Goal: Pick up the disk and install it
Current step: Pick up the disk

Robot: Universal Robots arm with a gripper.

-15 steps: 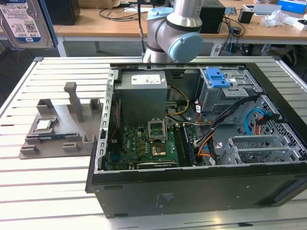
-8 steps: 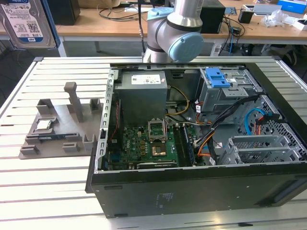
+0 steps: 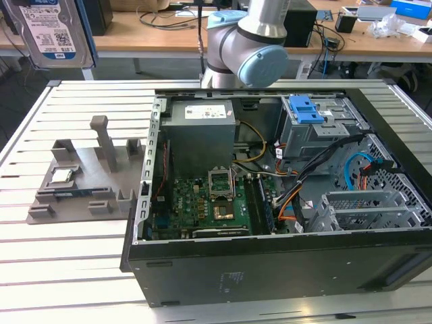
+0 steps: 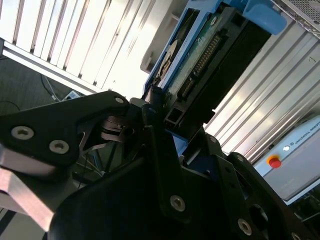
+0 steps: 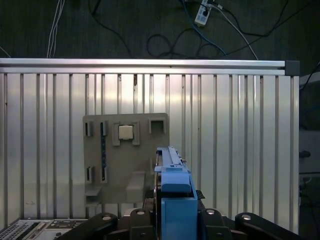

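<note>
Gripping the disk (image 5: 173,190) firmly with closed gripper (image 4: 162,112), edge-on above the grey tray (image 5: 112,160) on the slatted table (image 5: 235,130), toward the exterior view's left of the computer case (image 3: 270,263).

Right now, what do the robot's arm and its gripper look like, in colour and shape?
The arm is a round silver-grey tube with thick rounded joints, closed by light-blue caps. The gripper is matte black, built of flat angular link plates joined by silver screws.
</note>
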